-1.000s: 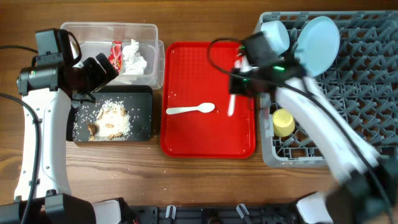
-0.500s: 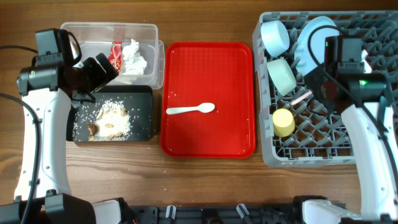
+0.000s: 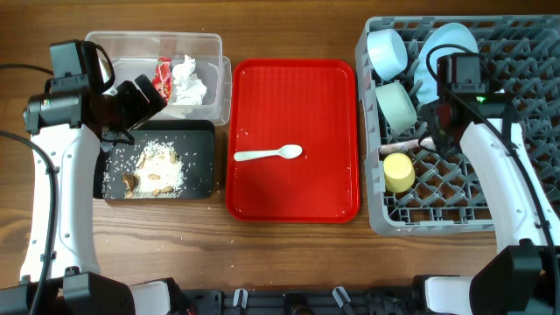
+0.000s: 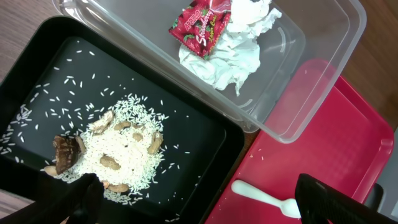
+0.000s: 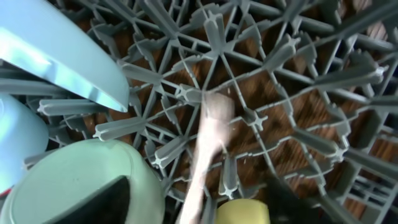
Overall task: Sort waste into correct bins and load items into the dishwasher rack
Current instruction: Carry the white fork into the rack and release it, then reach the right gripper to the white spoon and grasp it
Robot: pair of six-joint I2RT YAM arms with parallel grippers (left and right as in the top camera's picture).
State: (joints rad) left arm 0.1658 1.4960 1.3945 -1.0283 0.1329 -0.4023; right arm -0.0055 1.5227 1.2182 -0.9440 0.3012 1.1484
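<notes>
Over the dishwasher rack (image 5: 273,124), the right hand (image 5: 208,206) gapes wide, mostly cropped, around a blurred fork (image 5: 211,134).

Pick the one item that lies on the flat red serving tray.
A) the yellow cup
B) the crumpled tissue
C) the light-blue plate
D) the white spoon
D: the white spoon lies alone on the red tray, while the yellow cup and light-blue plate are in the rack and the tissue is in the clear tub.
</notes>
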